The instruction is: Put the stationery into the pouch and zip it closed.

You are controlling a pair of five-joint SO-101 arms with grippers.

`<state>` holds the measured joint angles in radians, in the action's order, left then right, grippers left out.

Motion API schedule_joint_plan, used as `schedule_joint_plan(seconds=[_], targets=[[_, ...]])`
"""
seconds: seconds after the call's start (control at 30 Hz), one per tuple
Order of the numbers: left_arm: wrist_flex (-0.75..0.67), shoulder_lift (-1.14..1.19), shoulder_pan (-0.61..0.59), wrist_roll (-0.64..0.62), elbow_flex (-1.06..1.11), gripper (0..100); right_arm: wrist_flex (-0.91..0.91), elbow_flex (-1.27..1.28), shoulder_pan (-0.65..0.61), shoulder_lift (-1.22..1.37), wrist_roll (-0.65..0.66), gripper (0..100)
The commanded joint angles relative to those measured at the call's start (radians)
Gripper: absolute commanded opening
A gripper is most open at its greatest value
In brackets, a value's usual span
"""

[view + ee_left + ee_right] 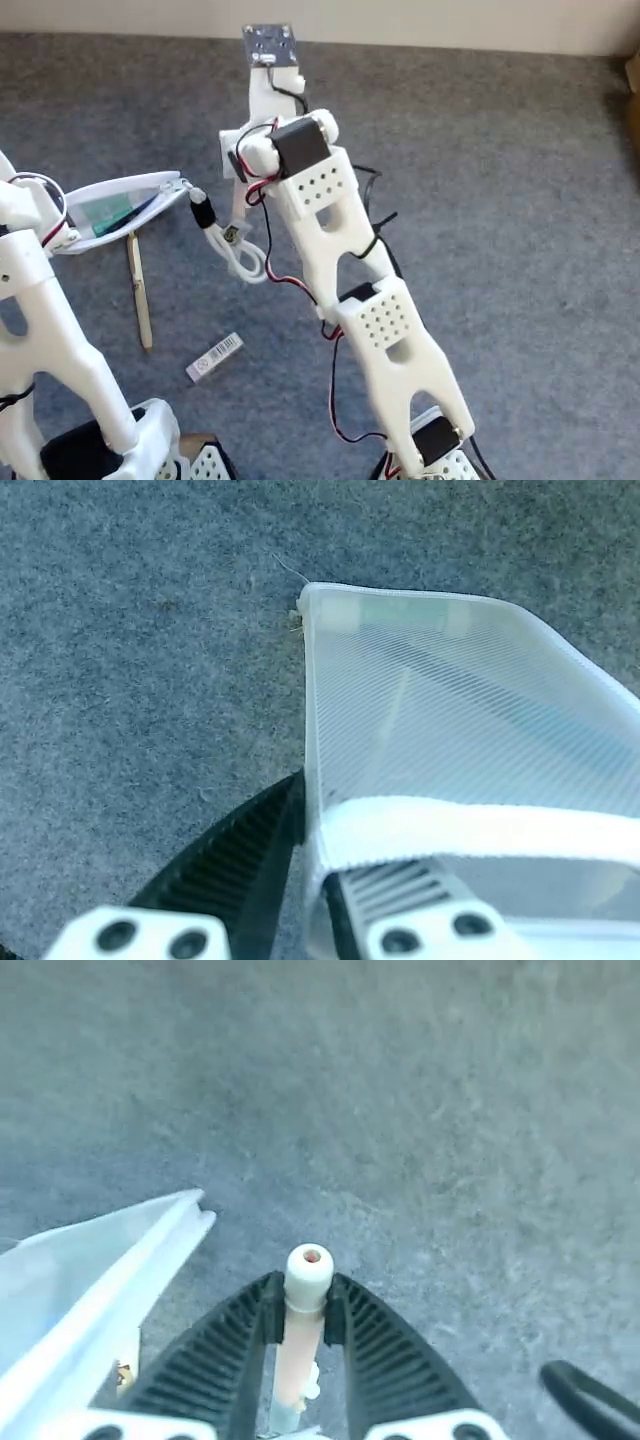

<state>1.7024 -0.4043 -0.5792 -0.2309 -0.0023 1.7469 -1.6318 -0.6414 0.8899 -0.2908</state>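
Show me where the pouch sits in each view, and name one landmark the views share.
High view: the pouch is at the left, with its mouth open.
Left wrist view: the pouch is close up, its edge pinched in the left gripper.
Right wrist view: the pouch is beside the right gripper, which clamps a white pen.
Shared landmark: the grey carpet under everything.

The counter (520, 180) is covered with grey, fuzzy cloth. A pale strip (450, 18) is seen along the far edge, and a brown thing (634, 100) at one side.
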Motion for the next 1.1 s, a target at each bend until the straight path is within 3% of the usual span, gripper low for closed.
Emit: schedule_joint_plan(seconds=[0.0,0.47,0.83,1.07], targets=[[-0.035,-0.007,-0.008,-0.003,-0.007,1,0.021,-0.114,0.013,-0.136,0.046,0.5],[-0.035,-0.007,-0.008,-0.008,-0.008,1,0.022,-0.077,0.110,-0.438,0.057,0.4],[-0.035,-0.007,-0.008,-0.009,-0.008,1,0.015,0.518,0.044,-0.875,0.060,0.4],[-0.035,-0.007,-0.008,-0.009,-0.007,1,0.013,0.684,-0.013,-1.032,0.060,0.4]])
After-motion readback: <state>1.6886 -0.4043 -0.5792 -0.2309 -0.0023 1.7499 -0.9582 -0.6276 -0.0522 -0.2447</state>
